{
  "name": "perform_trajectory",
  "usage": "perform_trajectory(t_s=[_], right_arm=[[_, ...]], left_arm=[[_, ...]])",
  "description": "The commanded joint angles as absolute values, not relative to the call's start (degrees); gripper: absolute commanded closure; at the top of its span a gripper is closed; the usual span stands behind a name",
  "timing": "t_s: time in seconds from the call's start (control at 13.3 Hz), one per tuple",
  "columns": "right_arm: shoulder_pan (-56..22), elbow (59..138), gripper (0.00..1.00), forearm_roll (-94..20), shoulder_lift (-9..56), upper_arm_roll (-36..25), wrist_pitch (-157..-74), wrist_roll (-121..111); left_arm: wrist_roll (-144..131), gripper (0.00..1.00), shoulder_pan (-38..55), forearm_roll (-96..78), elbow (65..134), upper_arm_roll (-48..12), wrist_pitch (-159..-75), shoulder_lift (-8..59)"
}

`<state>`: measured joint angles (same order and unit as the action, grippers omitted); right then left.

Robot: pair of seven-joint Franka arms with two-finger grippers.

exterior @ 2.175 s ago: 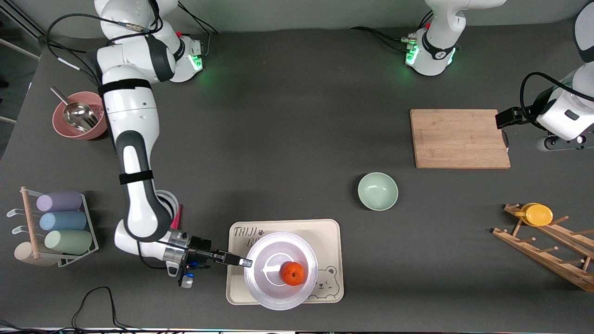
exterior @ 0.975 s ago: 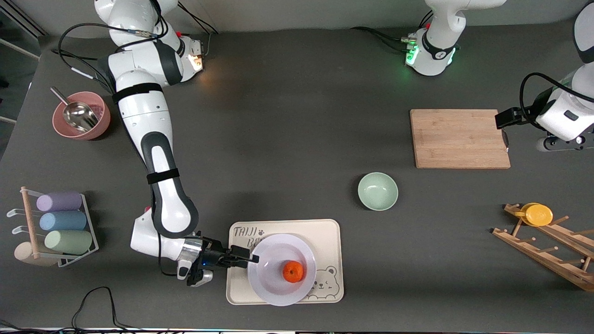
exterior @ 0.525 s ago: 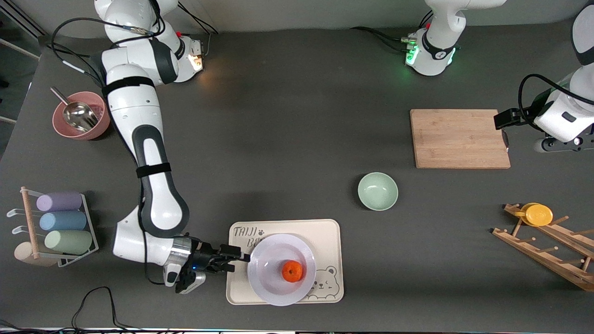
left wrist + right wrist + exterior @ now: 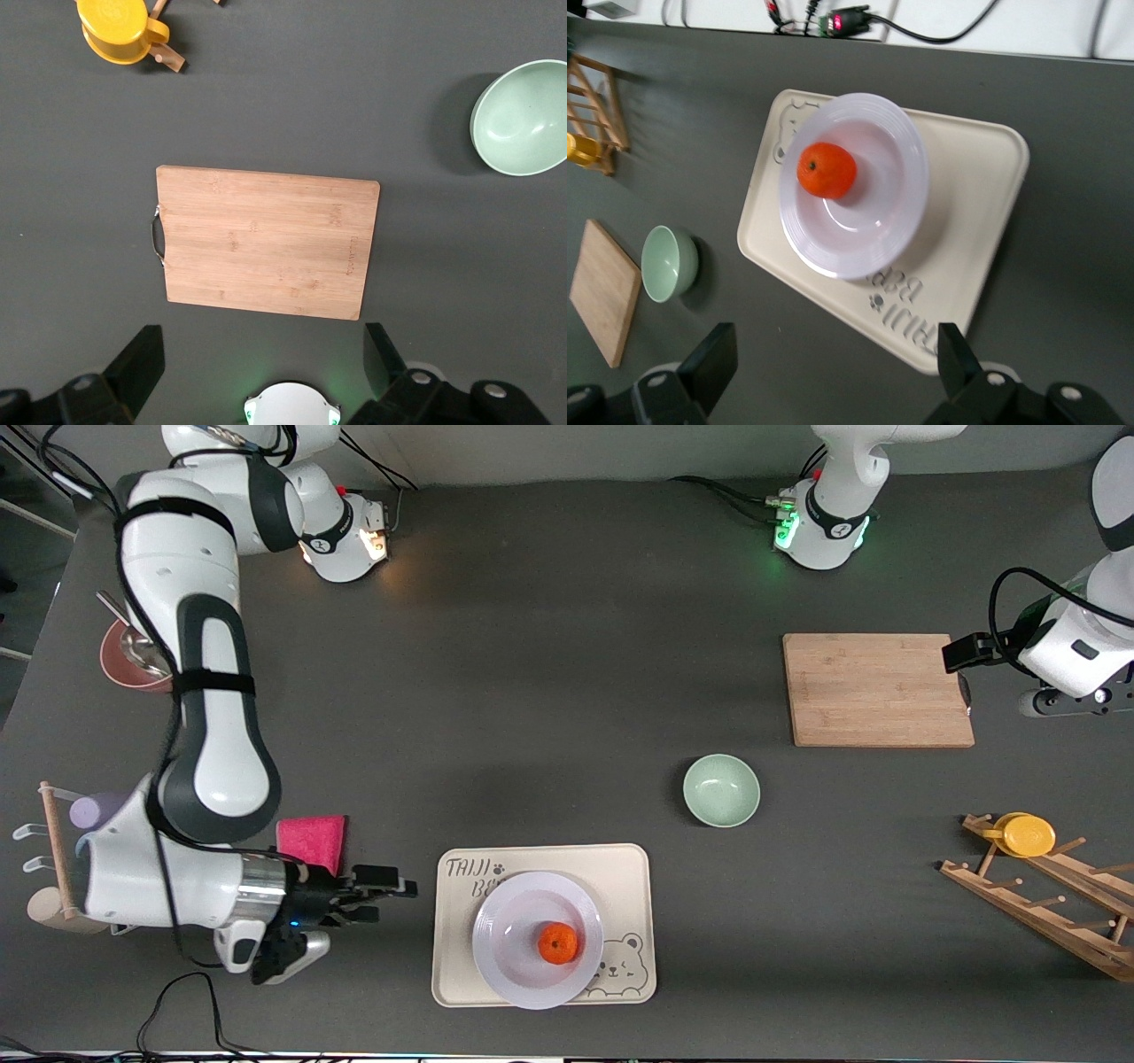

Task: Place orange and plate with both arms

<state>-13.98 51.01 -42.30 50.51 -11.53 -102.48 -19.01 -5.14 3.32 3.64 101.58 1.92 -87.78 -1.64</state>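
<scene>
Orange (image 4: 558,943) sits in the plate (image 4: 509,921), off-centre; plate rests on the beige tray (image 4: 629,868) near the front camera. Right gripper (image 4: 390,895) is beside the tray toward the right arm's end, fingers apart, holding nothing. Left gripper (image 4: 261,372) waits above the cutting board (image 4: 877,689), fingers spread, empty. Green bowl (image 4: 721,790) sits between board and tray.
</scene>
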Motion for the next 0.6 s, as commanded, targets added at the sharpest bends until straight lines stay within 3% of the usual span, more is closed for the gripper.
perform_trajectory(t_s=[0.0, 0.53], right_arm=[[-14.15, 54.66, 0.0, -31.85, 42.48, -11.34, -95.92, -13.64], [-15.12, 73.11, 0.0, -14.88, 22.79, -11.16, -89.93, -9.07]], left_arm=[[-4.22, 0.0, 3.34, 3.34, 102.83, 2.11, -87.72, -4.29], [-4.13, 0.0, 2.82, 0.79, 105.9, 2.46, -89.02, -10.19]])
